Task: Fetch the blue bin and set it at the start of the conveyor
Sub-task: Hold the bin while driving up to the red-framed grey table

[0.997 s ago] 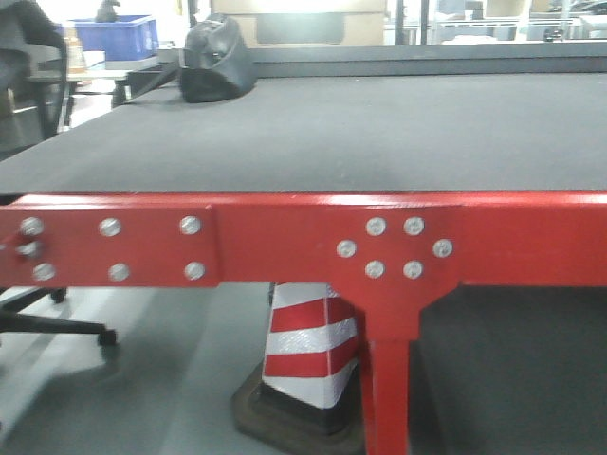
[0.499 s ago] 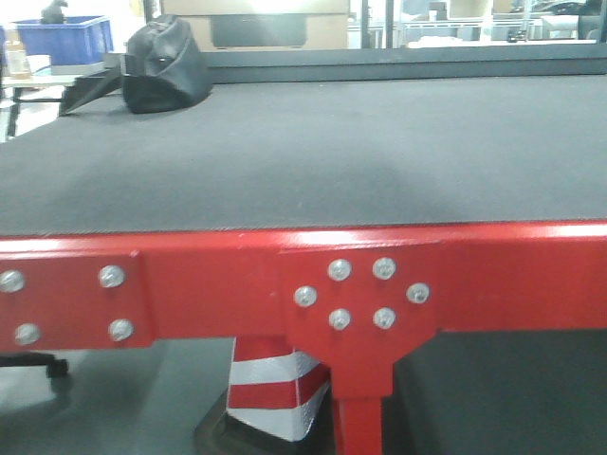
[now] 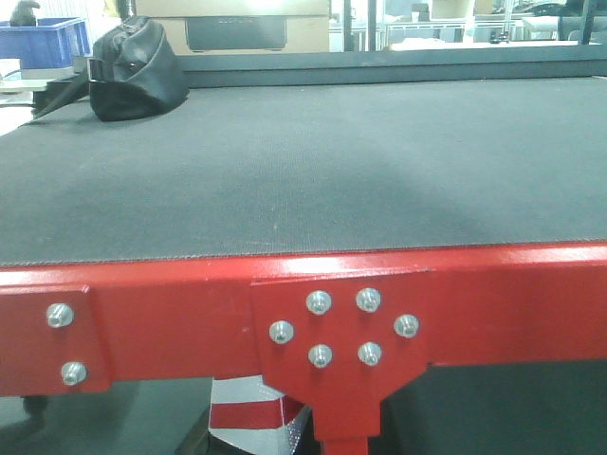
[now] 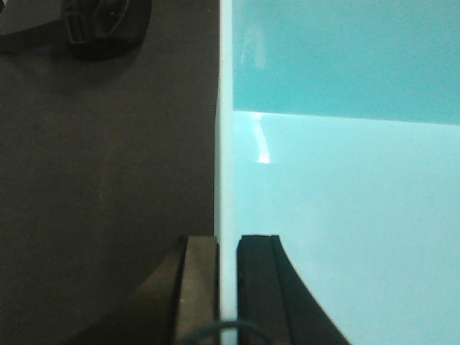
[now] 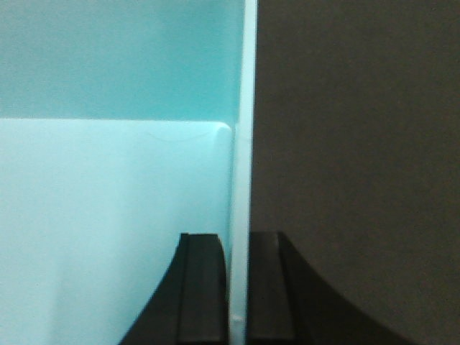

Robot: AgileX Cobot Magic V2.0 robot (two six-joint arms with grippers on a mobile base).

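The pale cyan blue bin [image 4: 345, 180] fills the right of the left wrist view and the left of the right wrist view [image 5: 108, 201]. My left gripper [image 4: 227, 248] is shut on the bin's left wall, one finger inside, one outside. My right gripper [image 5: 239, 248] is shut on the bin's right wall the same way. The dark grey belt of the conveyor start [image 3: 313, 161] lies under the bin in both wrist views [image 4: 108, 180] [image 5: 352, 144]. Its red bolted frame [image 3: 341, 318] crosses the front view. The bin and grippers do not show in the front view.
A black bag [image 3: 133, 71] lies on the belt at the far left; it also shows in the left wrist view [image 4: 100, 25]. A dark blue crate [image 3: 43, 40] stands beyond. A red-and-white cone [image 3: 251, 422] stands on the floor under the frame.
The front view has moved closer to the conveyor and to the right: the red frame sits lower in the picture, more belt shows, and the bag has shifted left.
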